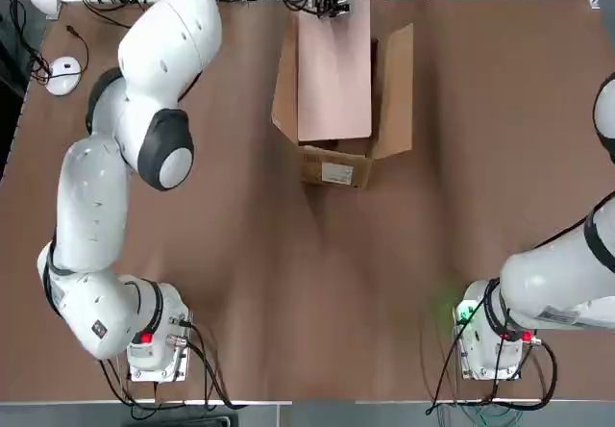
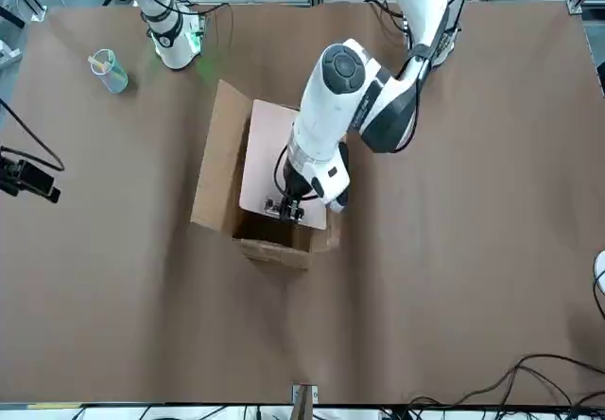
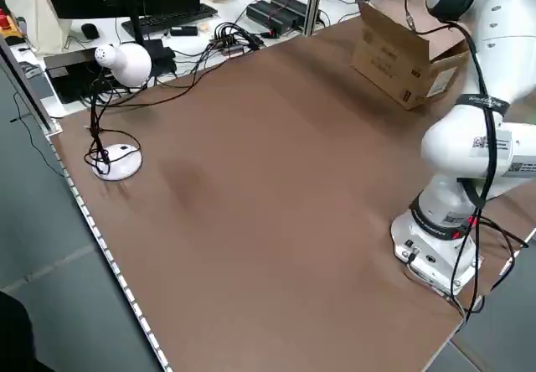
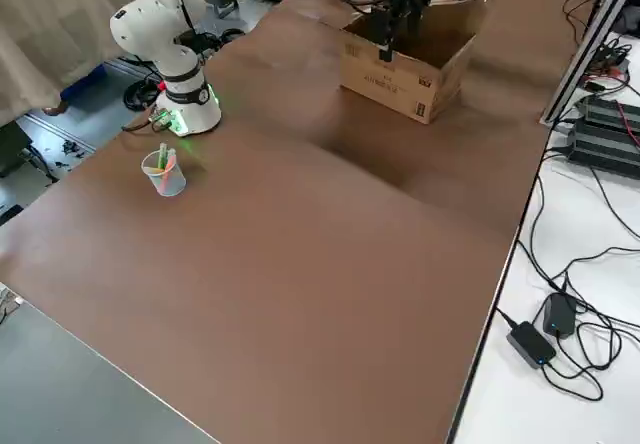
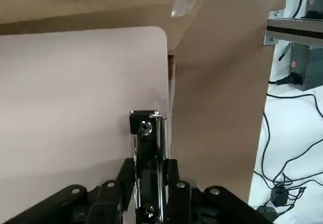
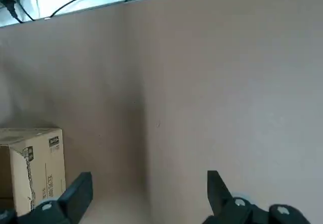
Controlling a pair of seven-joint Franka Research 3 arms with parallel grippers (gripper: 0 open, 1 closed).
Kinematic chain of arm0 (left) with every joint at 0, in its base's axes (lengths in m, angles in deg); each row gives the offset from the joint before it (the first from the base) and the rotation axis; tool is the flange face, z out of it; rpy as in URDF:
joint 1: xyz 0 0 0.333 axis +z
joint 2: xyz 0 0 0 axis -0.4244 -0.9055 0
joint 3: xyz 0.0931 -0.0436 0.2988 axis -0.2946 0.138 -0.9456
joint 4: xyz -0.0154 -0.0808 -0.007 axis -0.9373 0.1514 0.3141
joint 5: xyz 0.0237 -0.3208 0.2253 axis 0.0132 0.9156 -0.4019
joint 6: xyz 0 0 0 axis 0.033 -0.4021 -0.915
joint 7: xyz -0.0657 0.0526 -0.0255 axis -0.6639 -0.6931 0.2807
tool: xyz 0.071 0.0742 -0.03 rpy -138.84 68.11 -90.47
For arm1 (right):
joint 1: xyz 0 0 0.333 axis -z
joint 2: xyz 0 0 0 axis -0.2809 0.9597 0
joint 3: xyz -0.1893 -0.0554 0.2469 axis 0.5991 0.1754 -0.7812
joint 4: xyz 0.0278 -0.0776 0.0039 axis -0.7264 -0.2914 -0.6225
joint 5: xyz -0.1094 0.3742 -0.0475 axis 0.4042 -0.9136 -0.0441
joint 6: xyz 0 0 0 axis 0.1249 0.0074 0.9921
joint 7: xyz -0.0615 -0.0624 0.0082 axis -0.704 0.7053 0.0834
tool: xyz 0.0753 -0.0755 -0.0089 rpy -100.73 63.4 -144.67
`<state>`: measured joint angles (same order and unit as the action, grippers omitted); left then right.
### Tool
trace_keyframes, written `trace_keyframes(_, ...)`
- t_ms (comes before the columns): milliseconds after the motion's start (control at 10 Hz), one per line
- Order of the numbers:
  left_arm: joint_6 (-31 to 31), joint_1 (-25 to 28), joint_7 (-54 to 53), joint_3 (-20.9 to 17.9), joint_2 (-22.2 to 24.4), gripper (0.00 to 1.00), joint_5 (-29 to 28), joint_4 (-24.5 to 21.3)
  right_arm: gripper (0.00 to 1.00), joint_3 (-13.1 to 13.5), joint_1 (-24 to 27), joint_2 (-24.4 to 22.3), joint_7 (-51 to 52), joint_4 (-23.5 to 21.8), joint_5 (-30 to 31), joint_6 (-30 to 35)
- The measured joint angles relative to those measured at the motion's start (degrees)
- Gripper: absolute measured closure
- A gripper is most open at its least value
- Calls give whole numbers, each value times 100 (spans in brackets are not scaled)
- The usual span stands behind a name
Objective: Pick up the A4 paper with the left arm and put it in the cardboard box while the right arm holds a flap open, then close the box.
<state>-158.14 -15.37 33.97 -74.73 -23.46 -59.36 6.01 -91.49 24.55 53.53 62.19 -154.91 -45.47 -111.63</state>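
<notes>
Right arm (image 1: 567,273): nearest the base edge of the table, off to the right and well apart from the box. It holds no flap.
Right gripper (image 6: 146,199): fingers spread wide with nothing between them; its wrist view shows bare table and one corner of the box.
Left arm (image 1: 144,110): reaches from its base diagonally across the table toward the far side of the box.
Cardboard box (image 1: 336,169): mid-table, top open, side flaps standing out, white label facing the robot.
A4 paper (image 1: 333,71): pale pink sheet lying tilted over the box opening, its far end just inside the box's far edge.
Left gripper (image 2: 285,210): above the far end of the box, fingers clamped on the metal clip (image 5: 147,133) at the sheet's short end.
Risk, flaps: no flap is held, so a loose flap could fold in and block the sheet.
Risk, sheet: lowered at this slant, its edge may catch the box rim and bend or bridge across.
Risk, grip: the hold is on the clip alone, so the sheet could pull free.
</notes>
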Motion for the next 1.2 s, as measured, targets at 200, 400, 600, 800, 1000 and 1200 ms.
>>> trace_keyframes(200,0,-13,0,-3,-22,70,0,0,0,6,93,3,58,-8,2,0)
trace_keyframes(400,-3,-16,0,-28,-40,70,0,0,0,12,275,41,318,-25,2,0)
trace_keyframes(600,-3,-76,0,-102,-56,70,0,0,0,12,367,103,415,-38,0,-1)
trace_keyframes(800,-3,-181,6,-164,-110,70,0,0,0,-28,349,182,451,-40,-6,0)
trace_keyframes(1000,-14,-242,10,-196,-183,70,0,1,1,-67,214,221,476,-47,-8,14)
trace_keyframes(1200,-50,-254,10,-206,-221,70,0,2,1,-76,32,222,477,-98,-5,15)
